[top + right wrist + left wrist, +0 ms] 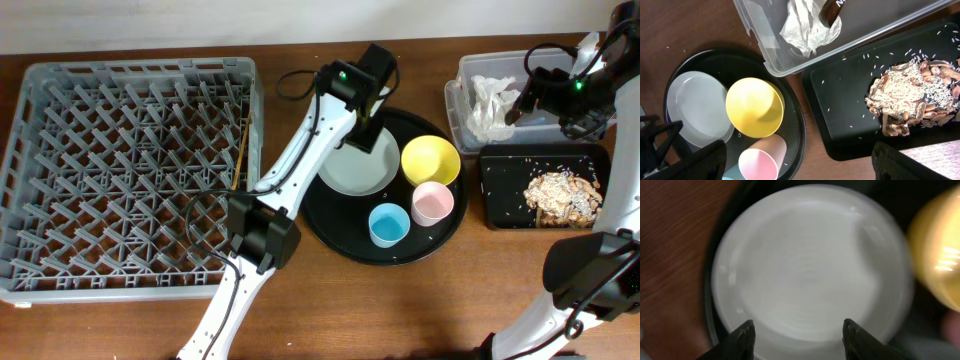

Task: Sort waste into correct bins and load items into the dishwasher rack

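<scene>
Left claw [797, 336], fingers apart, hangs over my grey-green plate [810, 265] | right claw [800, 157], spread wide, by the shallow black tray [840, 115] of food scraps [910, 95]

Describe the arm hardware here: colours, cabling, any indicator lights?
Both arms match. The left arm has white tubular links between black boxy joint housings, a thin black cable looping beside the wrist, and a green light on the wrist housing. The right arm is built the same, green wrist light included. The fingers are plain black wedges. No readable markings.
</scene>
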### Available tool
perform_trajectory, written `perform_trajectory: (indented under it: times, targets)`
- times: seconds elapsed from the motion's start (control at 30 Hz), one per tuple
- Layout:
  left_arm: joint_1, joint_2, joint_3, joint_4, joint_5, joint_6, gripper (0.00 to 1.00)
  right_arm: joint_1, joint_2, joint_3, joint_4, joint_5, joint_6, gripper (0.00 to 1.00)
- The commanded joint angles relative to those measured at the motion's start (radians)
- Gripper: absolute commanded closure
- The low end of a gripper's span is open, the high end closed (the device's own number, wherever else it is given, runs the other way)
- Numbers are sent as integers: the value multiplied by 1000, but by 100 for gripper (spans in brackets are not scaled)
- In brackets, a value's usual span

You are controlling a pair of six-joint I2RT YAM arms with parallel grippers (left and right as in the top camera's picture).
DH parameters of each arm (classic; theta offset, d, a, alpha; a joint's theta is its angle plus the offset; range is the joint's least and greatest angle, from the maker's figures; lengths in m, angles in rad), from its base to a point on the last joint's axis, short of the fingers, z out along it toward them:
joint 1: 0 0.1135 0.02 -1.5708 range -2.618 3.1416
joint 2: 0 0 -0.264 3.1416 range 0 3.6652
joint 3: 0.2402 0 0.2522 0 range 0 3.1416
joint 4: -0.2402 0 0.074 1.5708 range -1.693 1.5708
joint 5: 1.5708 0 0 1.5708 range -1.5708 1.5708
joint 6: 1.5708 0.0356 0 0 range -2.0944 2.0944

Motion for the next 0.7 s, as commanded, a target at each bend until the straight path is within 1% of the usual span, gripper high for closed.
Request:
perform_trajectory:
  times: [0.0, 0.03, 0.13, 0.3, 0.47, 0.53, 0.57, 0.6, 0.67]
  targets:
    - [-6, -2, 56, -75, 215, 100, 44, 5, -4, 19, 0, -5, -10, 7]
    - [-13, -2, 82, -140, 232, 104, 44, 5, -4, 19, 0, -5, -10, 7]
    - [-31, -2, 124, -216, 231, 128, 44, 5, -4, 19, 1, -5, -10, 7]
    - [-95, -6, 134, -207, 231, 146, 44, 5, -4, 19, 0, -5, -10, 7]
    - [-109, -6, 134, -202, 228, 156, 44, 5, -4, 19, -10, -6, -10, 7]
    - [-106, -6, 134, -200, 228, 155, 44, 6, -4, 19, -42, -30, -10, 7]
    - [-102, -6, 135, -199, 228, 147, 44, 12, -4, 16, -61, -45, -10, 7]
    - [-84, -8, 144, -200, 228, 110, 44, 32, -4, 4, -102, -61, -10, 11]
    - [-51, -11, 169, -211, 228, 61, 44, 82, -4, -29, -148, -57, -18, 13]
